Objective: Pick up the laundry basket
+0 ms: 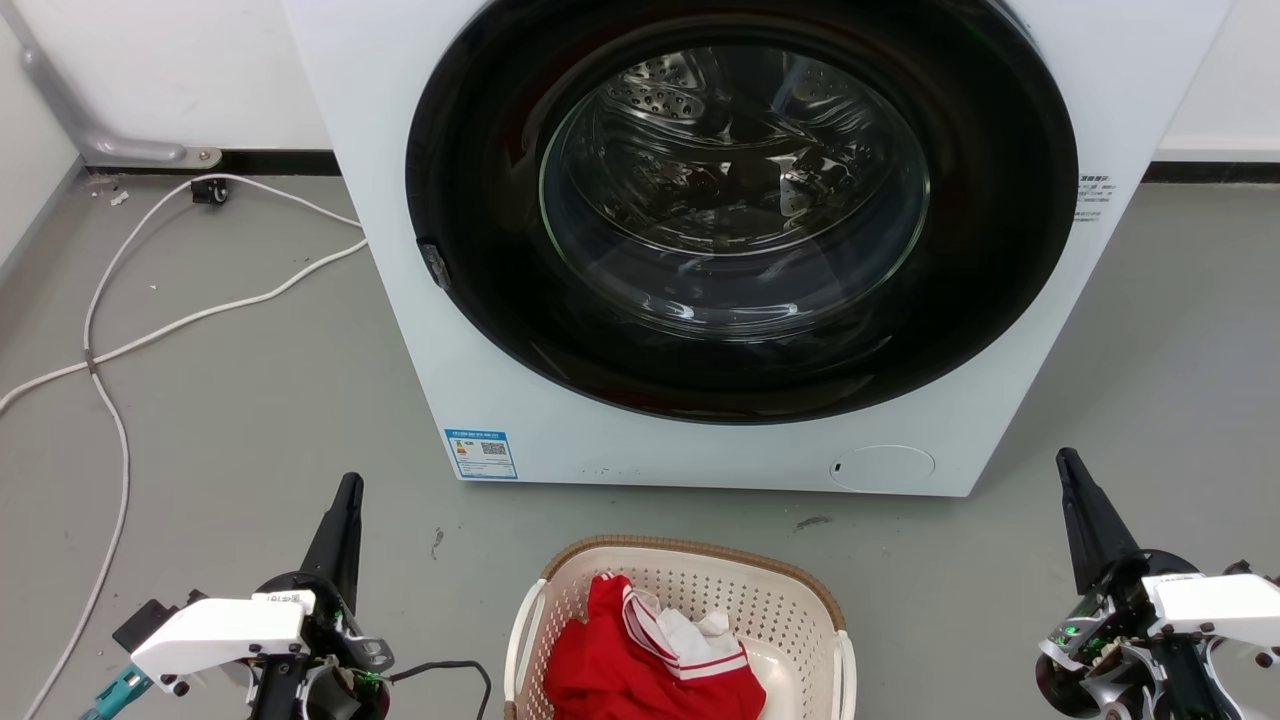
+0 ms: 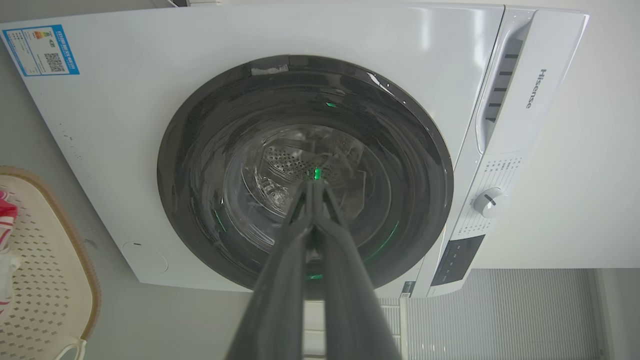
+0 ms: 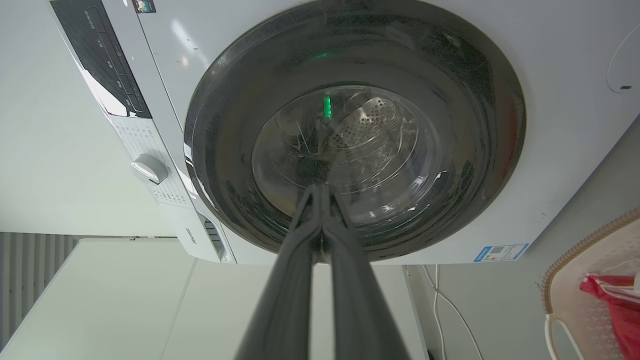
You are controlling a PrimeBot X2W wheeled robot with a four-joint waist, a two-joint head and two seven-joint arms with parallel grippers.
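The laundry basket (image 1: 790, 605), cream and perforated with a brown woven-look rim and white side handles, sits on the floor at the bottom centre of the head view, holding a red and white garment (image 1: 640, 665). Its edge also shows in the left wrist view (image 2: 55, 280) and the right wrist view (image 3: 570, 295). My left gripper (image 1: 348, 488) is shut, well left of the basket, holding nothing. My right gripper (image 1: 1068, 462) is shut too, well right of it. In the wrist views each gripper (image 2: 312, 184) (image 3: 318, 187) has its tips closed together, pointing at the washer door.
A white front-loading washer (image 1: 960, 400) with a dark round door stands just behind the basket. White cables (image 1: 120, 340) trail over the grey floor at the left. Bare floor lies on both sides of the basket.
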